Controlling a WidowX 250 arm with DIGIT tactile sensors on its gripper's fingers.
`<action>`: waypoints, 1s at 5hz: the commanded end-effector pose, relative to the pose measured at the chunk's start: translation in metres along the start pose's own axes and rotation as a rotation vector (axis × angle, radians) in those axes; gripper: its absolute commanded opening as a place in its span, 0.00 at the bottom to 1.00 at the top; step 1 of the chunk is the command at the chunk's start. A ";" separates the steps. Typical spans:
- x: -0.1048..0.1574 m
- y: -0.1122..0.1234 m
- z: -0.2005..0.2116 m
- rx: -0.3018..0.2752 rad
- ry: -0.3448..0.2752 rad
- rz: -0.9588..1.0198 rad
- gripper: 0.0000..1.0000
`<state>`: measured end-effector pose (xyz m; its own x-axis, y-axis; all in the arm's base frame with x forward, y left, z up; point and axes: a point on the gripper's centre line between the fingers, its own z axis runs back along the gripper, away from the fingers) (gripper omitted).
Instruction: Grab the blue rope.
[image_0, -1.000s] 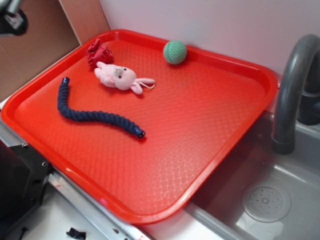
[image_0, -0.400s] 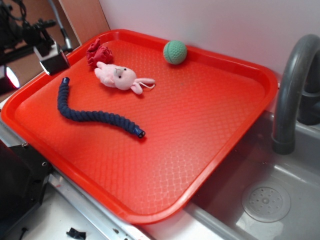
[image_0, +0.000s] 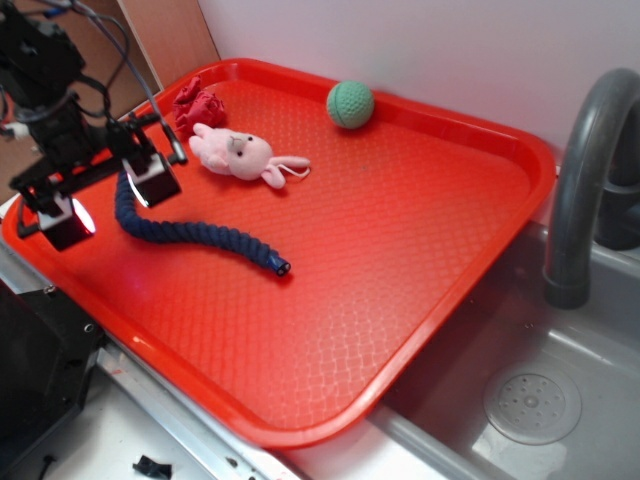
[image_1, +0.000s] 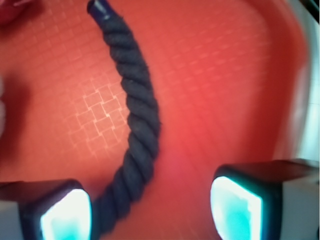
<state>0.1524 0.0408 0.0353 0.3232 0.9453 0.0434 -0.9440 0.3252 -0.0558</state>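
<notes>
Thick navy twisted-cotton rope (image_0: 195, 233): matt, coarse, fibrous strands; end cap (image_1: 99, 7) smooth, glossy, plastic-looking. Rectangular red plastic tray (image_0: 420, 250): fine embossed grid texture, semi-gloss sheen. Pink plush bunny (image_0: 240, 155): soft, fuzzy fabric. Green ball (image_0: 350, 104): matt, knit-like surface. Dark red bundle (image_0: 198, 105): crumpled cloth. Black gripper (image_0: 105, 198): matt plastic body, pads (image_1: 235, 207) smooth and pale. Grey sink basin (image_0: 540, 350) and curved faucet (image_0: 585, 180): smooth, dull plastic finish.

No readable text, label, brand or number shows in either view.
</notes>
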 end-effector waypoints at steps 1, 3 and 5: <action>0.007 -0.010 -0.021 -0.035 -0.017 -0.021 1.00; -0.003 -0.007 -0.025 -0.038 0.001 -0.032 0.00; -0.003 -0.027 0.005 0.020 -0.073 -0.339 0.00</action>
<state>0.1736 0.0282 0.0355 0.6038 0.7916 0.0937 -0.7960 0.6050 0.0185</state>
